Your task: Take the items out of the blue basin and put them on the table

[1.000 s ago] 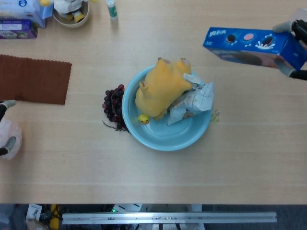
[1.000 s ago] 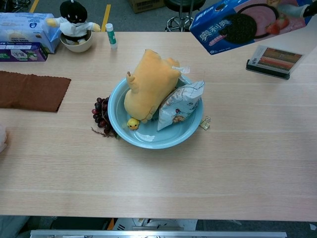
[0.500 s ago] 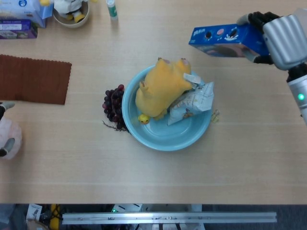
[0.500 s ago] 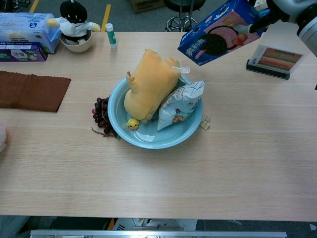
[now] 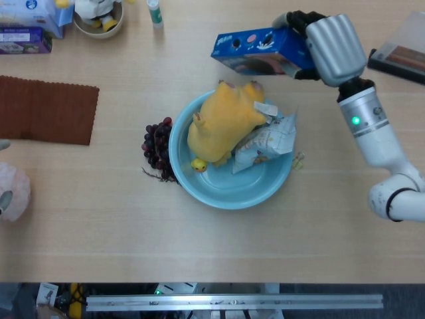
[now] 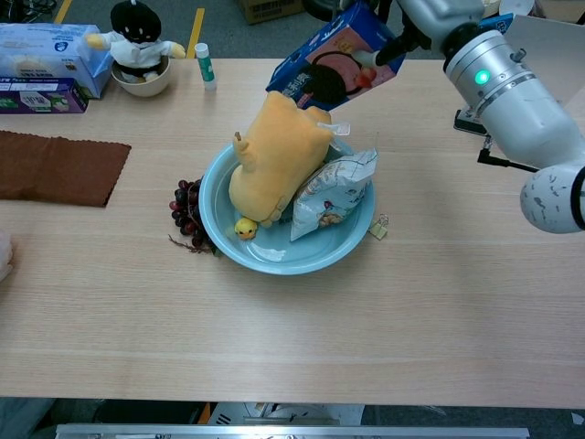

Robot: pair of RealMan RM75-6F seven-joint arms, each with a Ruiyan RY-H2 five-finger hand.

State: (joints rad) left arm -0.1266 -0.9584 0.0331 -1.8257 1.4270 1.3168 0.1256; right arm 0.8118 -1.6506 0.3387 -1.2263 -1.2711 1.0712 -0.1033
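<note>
The blue basin [image 5: 222,198] [image 6: 274,260] stands mid-table. In it lie a yellow plush toy [image 5: 222,123] [image 6: 274,155], a white snack bag [image 5: 267,141] [image 6: 331,190] and a tiny yellow duck [image 5: 198,164] [image 6: 244,228]. My right hand [image 5: 324,41] [image 6: 422,16] grips one end of a blue cookie box [image 5: 255,53] [image 6: 324,59], held in the air just behind the basin's far rim, above the plush. My left hand [image 5: 9,193] shows only at the far left edge, fingers apart, nothing in it.
Dark grapes [image 5: 157,145] [image 6: 186,214] lie against the basin's left side, a binder clip [image 6: 377,226] at its right. A brown cloth [image 5: 46,109], boxes [image 6: 46,57], a bowl with a toy [image 6: 139,50] and a glue stick [image 6: 207,66] sit far left. A flat pack [image 5: 398,56] lies far right.
My right hand has carried the cookie box leftward from the far right to just behind the basin, tilting it. My left hand slid slightly further off the left edge.
</note>
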